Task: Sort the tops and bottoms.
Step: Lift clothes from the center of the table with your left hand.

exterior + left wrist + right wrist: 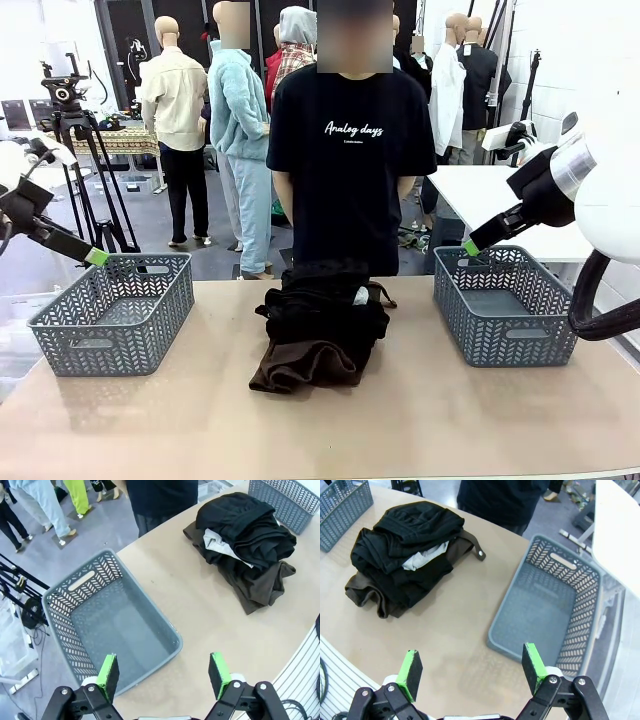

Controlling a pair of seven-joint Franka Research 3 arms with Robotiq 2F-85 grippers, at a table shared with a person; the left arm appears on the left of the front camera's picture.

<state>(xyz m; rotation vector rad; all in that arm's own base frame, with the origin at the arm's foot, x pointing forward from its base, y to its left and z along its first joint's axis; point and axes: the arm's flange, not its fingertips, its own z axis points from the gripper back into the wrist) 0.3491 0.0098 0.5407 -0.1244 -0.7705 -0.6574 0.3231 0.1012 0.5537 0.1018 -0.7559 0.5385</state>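
Nothing was sorted yet: the pile of tops and bottoms point(318, 325) sat mid-surface point(420, 420), between the left basket point(115, 312) and the right basket point(505, 310). A black garment point(417, 522) lay on top, a pale grey-blue one point(422, 560) peeked from the folds, and the dark brown one point(305, 365) spread underneath on the near side. The left hand point(164, 672) hung high over its basket, fingers wide, holding nothing. The right hand point(472, 667) hung over the right basket, just as wide and bare. Next, by my reckoning, one hand would need to swing inward, drop onto the pile and pinch only the top layer
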